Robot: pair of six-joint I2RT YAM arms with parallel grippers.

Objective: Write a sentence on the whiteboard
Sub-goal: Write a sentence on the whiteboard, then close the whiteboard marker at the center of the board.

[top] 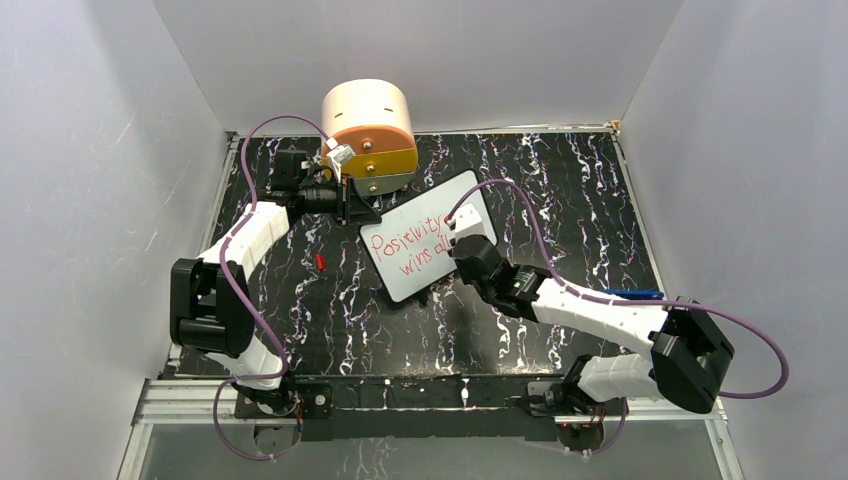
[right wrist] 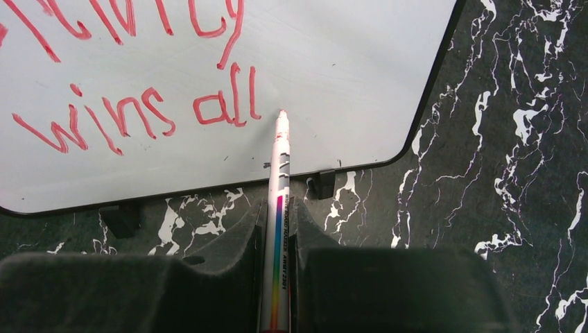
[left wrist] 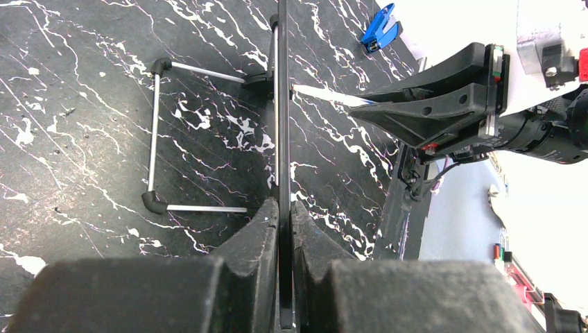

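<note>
The whiteboard [top: 400, 285] is propped tilted at the middle of the table [top: 560, 190], with the sentence [right wrist: 132, 114] written on it in red; the marker [right wrist: 279, 173], clamped in the closed right gripper [right wrist: 279, 208], is held with its tip just beside "all"; it should be lifted straight off so that nothing is smeared; the board's edge is pinched by the closed left gripper [left wrist: 284, 206]; the wire stand [left wrist: 154, 132] behind is shown only in the left wrist view.
</note>
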